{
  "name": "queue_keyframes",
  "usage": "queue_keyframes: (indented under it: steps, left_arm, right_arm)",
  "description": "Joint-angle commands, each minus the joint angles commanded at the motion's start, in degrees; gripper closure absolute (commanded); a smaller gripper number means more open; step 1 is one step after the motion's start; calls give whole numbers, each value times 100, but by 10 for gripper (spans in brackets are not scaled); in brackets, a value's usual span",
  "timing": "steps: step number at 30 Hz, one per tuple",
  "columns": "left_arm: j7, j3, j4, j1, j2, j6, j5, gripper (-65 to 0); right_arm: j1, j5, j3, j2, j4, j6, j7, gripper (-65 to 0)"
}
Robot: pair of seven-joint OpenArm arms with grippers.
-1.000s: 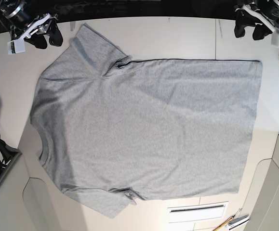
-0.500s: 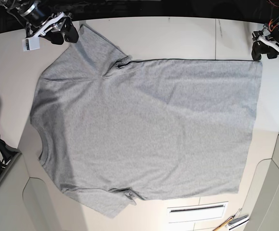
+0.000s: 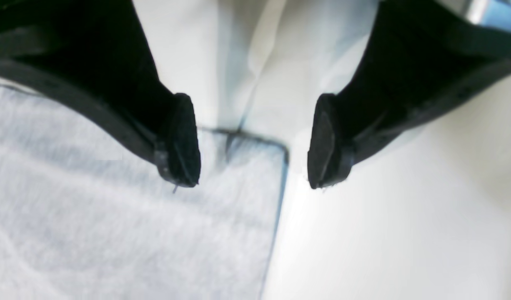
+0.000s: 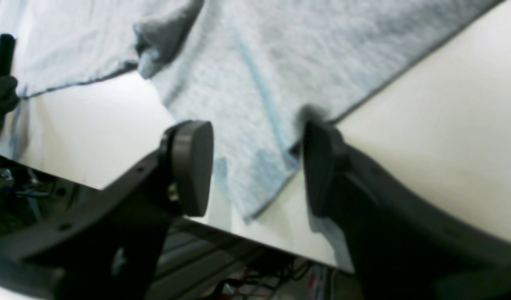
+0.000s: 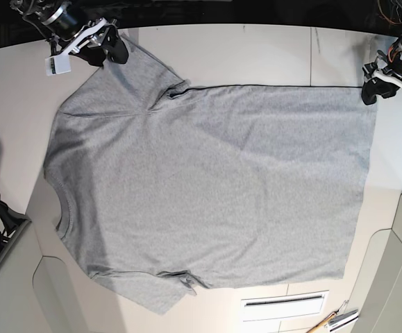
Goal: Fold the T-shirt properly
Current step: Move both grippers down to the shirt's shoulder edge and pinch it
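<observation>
Looking down from the base view, you see your right gripper (image 5: 107, 48) at the upper left, poised over the tip of the upper sleeve of the T-shirt (image 5: 214, 187). Its wrist view shows the fingers spread wide, one on each side of the sleeve's hemmed corner, with nothing pinched between them.

Moving toward the middle, the light grey T-shirt lies flat and plain side up on the pale surface (image 5: 256, 55). Its collar points to the left edge of the view and its bottom hem runs down the right side. The second sleeve sits at the lower left.

At the upper right, your left gripper (image 5: 371, 87) sits at the top hem corner. Its wrist view shows the fingers parted, straddling that corner and holding nothing.
</observation>
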Motion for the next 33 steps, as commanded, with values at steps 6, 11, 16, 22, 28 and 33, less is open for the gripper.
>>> queue_keyframes:
  steps: [6, 11, 16, 22, 28, 33]
  left_arm:
    - [2, 9, -70, -107, -2, 0, 0, -439]
    - [4, 9, -72, -107, -2, -2, 9, -438]
    - [11, 9, -72, -107, -2, -4, 17, -308]
    - [52, 9, -72, -107, -2, -527, 15, 0]
    - [59, 7, -66, -107, -7, -800, 9, 0]
    - [619, -118, 166, -105, -35, -1022, -341, 0]
  right_arm:
    - [61, -31, -2, -157, -9, 2, 2, -344]
    - [61, -33, -2, -155, -9, 0, 46, -343]
    - [61, -57, -2, -177, -9, 0, 59, -341]
    - [61, -398, -4, -219, -7, 2, 310, -21]
    - [59, -398, 35, -216, -4, 59, 249, 0]
    - [-2, -13, 468, -214, 221, 452, -310, 0]
